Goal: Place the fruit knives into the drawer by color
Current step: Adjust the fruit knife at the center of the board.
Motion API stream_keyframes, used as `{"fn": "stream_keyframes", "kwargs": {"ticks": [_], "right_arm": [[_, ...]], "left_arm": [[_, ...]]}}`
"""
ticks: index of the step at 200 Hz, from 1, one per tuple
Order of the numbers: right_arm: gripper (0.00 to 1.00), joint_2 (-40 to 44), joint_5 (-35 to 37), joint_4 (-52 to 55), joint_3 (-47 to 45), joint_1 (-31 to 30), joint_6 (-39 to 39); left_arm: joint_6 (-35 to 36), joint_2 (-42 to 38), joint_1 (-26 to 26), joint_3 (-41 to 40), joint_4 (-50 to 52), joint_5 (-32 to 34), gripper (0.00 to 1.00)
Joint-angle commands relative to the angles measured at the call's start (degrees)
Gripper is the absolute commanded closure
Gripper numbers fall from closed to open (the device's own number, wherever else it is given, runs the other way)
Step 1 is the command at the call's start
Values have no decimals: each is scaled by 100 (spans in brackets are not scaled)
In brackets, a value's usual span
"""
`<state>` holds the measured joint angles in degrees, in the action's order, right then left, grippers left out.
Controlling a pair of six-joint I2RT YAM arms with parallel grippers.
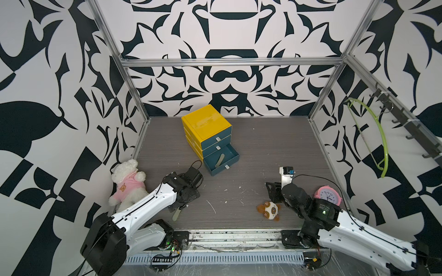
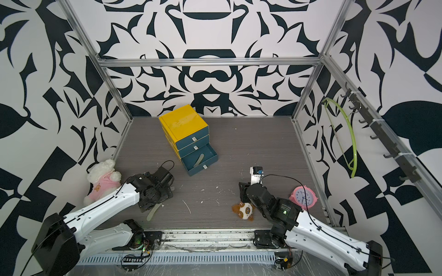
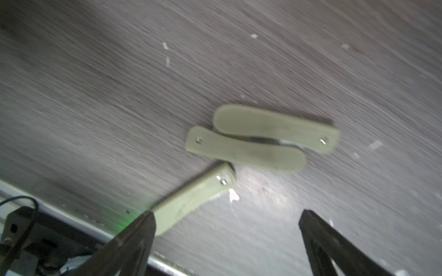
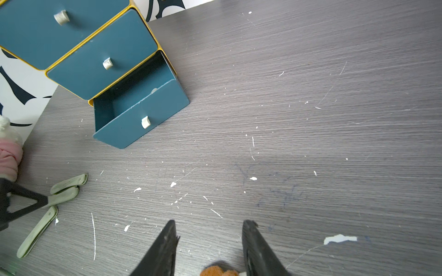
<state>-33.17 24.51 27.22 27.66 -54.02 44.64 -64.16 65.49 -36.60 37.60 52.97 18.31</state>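
On the counter (image 1: pixel 263 148) the yellow cabinet (image 1: pixel 205 121) stood towards the back, its bottom drawer (image 1: pixel 233 155) pulled out with one olive knife (image 1: pixel 219 160) lying inside. My right end effector (image 4: pixel 208 224) hung open and empty, well apart from the work. My left end effector (image 3: pixel 227 213) gaped wide, holding nothing, over three olive fruit knives (image 3: pixel 275 126). A touching pair (image 3: pixel 246 149) lay just ahead, long axes roughly along my finger line, so I judged a wrist turn necessary. The third (image 3: pixel 193 198) slanted towards one finger.
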Motion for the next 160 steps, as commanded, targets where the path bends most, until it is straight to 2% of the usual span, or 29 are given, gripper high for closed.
{"fn": "stream_keyframes", "kwargs": {"ticks": [1,63,92,119,160], "right_arm": [[53,205,132,39,11,23,-37],[53,708,358,429,59,23,-88],[53,829,423,555,82,23,-96],[53,885,458,613,93,23,-105],[53,892,446,626,117,27,-105]], "left_arm": [[11,258,59,-176,-262,145,1],[-209,1010,-12,-368,-698,-341,1],[-488,1264,-410,-455,-1007,-639,0],[-793,1428,-881,-426,-1173,-817,7],[-786,1415,-1349,-29,-984,-999,18]]}}
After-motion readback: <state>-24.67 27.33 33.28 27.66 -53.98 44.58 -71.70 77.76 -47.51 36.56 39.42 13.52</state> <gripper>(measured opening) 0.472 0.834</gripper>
